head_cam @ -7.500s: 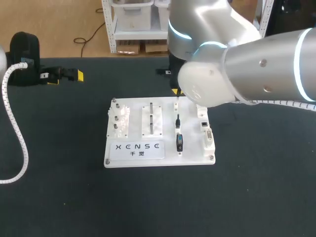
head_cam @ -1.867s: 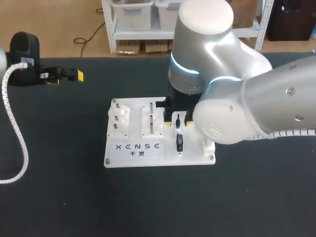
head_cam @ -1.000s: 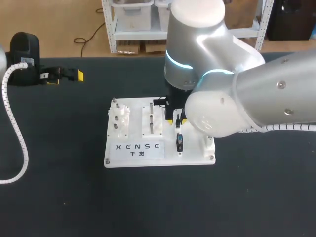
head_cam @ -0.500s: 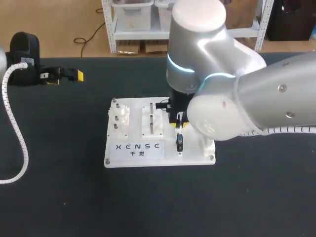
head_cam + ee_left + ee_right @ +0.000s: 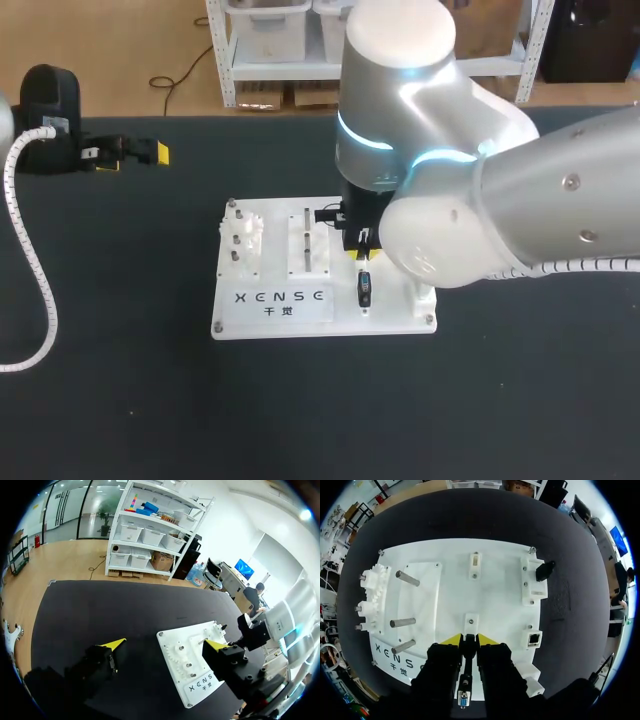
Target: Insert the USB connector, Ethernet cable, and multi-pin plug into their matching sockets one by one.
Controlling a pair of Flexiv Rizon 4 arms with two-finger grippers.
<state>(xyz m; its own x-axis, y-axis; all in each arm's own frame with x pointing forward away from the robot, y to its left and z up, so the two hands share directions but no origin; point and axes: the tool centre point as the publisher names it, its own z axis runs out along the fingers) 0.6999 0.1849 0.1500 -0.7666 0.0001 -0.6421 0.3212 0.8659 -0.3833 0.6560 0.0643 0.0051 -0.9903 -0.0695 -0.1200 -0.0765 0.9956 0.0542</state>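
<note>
White plastic board (image 5: 230, 325) is lying mid-worktop (image 5: 120, 390), carrying the leads and their sockets. The right hand (image 5: 361, 251) is standing over the board's lead column with its fingers narrow, pinching the Ethernet cable (image 5: 468, 650) from two sides at its plug end. The multi-pin plug (image 5: 464, 698) is resting in line at 6 o'clock of that hand, untouched. The USB connector (image 5: 543, 570) appears already seated in the socket block at about 1 o'clock of the hand. The Ethernet socket (image 5: 534, 639) is sitting near, at 3 o'clock. The left hand (image 5: 164, 645) is hanging at 10 o'clock of the board, well apart, with its fingers wide and holding nothing.

Step in hand, as judged: freeing the Ethernet plug and carrying it to its socket.

Notes for doing it well:
- Lift straight out of the holder. Whether the lead's tail is touching the multi-pin plug cannot be told, so rise slowly.
- Keep the pinch square, since a plug twisted in the fingers will likely jam at the socket mouth.
- Line the plug up with the socket opening before pushing.
- Press along the socket's axis only. Side load could shift the board, and the frames do not show whether it is fastened down.
</note>
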